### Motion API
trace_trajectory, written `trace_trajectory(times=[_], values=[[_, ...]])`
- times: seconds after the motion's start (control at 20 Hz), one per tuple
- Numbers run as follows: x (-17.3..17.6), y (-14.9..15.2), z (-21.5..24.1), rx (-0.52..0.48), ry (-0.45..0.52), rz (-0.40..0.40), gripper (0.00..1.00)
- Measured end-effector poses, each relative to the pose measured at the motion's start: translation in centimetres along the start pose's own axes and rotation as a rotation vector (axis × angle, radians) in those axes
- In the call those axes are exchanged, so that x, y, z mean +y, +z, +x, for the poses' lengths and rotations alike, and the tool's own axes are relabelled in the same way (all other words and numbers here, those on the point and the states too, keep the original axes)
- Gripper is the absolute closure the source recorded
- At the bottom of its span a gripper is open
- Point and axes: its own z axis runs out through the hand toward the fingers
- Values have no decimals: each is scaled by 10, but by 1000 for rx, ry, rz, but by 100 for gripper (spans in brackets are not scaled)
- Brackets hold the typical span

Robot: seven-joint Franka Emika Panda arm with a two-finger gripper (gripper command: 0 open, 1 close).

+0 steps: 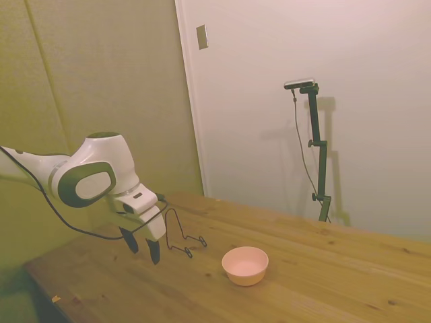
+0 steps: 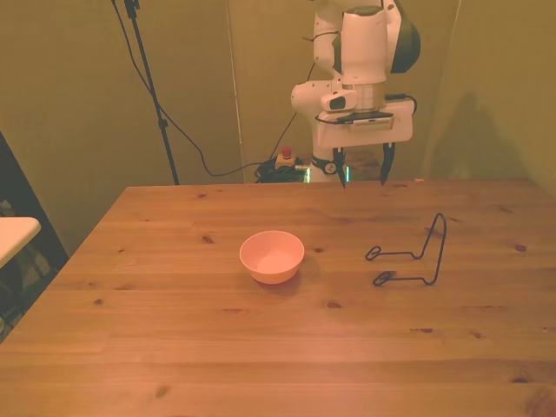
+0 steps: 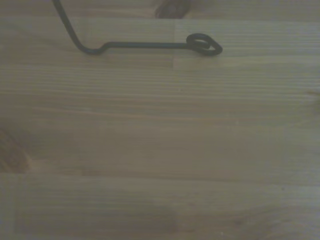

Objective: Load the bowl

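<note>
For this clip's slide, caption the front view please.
Open gripper hangs above the table's far edge; pink bowl and wire rack untouched.

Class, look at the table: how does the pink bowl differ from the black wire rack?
The bowl is a solid, round, pale pink dish sitting open side up; the wire rack is thin bent black wire with an upright loop. In the front view the bowl sits near the middle, the rack to its right. Both rest on the wooden table, untouched.

Bowl (image 2: 272,255): plain pale salmon-pink, no pattern, inside and out. Wire rack (image 2: 412,256) at 3 o'clock from it: thin, black. Counter (image 2: 261,347): warm brown wood, straight plank grain, scattered dark knots. Arm (image 1: 94,176): glossy white shell, dark grey joint inset. Gripper (image 2: 363,179): white body, black fingers (image 2: 386,165). Back wall (image 1: 350,81): olive green.
</note>
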Motion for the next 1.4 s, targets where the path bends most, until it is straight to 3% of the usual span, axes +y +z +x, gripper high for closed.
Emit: trace_trajectory(times=[0.2, 0.4, 0.55, 0.95, 1.4], values=[[-2, -15, 14, 31, -1, 2, 0], [7, -54, 72, 125, 40, -4, 0], [15, -63, 117, 161, 80, -18, 0], [18, -14, 186, 173, 141, -45, 0], [1, 45, 212, 154, 174, -68, 0]])
